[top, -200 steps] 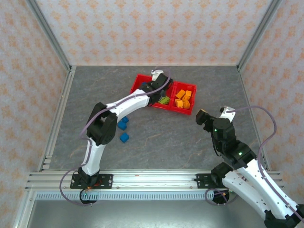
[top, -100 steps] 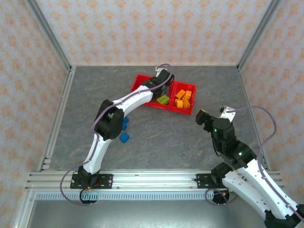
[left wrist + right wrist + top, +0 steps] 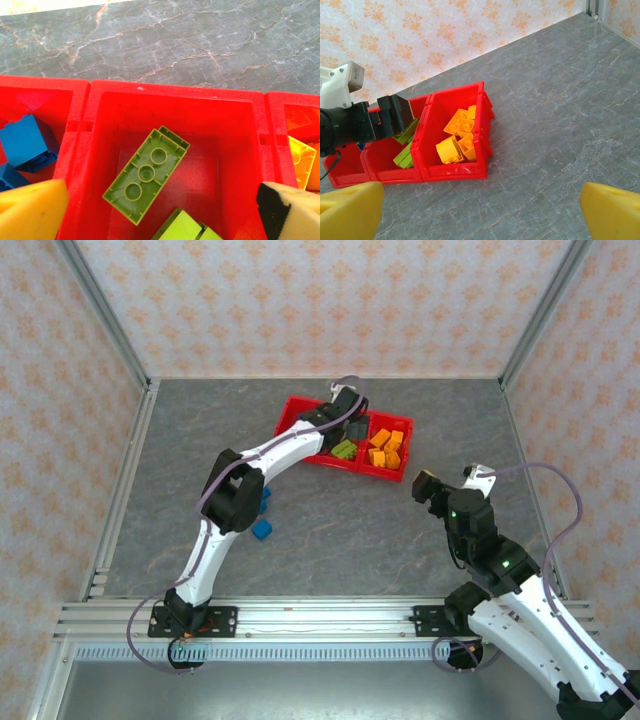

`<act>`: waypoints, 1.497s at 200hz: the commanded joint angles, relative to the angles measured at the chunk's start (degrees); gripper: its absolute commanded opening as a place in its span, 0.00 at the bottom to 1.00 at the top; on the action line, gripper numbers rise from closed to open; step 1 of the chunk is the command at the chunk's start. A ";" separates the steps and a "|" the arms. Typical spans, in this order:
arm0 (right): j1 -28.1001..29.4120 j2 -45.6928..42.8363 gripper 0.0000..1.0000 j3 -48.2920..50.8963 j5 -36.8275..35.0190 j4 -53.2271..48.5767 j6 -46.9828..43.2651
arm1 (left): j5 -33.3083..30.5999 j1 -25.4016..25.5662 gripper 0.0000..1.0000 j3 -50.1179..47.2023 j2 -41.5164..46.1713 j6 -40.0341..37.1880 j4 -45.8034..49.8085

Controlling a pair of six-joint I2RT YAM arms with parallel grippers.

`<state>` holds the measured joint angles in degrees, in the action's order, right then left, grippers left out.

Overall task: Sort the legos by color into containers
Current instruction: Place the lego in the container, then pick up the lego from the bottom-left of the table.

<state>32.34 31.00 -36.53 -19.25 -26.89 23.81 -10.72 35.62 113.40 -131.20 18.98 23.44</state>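
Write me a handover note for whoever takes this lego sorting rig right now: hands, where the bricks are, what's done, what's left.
Left hand: open, empty, over the middle bin of the red tray.
Right hand: open, empty, above the table right of the tray.
Done: green legos in the middle bin, orange legos in the right bin, some blue legos in the left bin.
Left: at least two loose blue legos on the table beside the left arm; they go in the left bin.

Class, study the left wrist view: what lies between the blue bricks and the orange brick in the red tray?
In the left wrist view, the tray's middle compartment, holding a long lime green brick and part of another green one.
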 commanded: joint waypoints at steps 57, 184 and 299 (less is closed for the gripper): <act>0.36 -1.87 1.00 0.28 -1.99 0.55 0.03 | 0.44 0.16 0.99 -17.74 20.67 2.25 -10.63; 0.36 -2.96 1.00 0.72 1.52 1.75 -0.87 | -12.01 7.57 0.99 -68.98 63.11 36.28 8.34; 0.37 -3.58 1.00 0.85 2.60 2.20 -1.10 | -4.49 9.56 0.91 -79.23 66.80 42.09 11.84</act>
<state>32.34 28.10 -36.10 -16.58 -26.02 23.75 -16.91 43.88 35.40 -62.96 59.61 33.34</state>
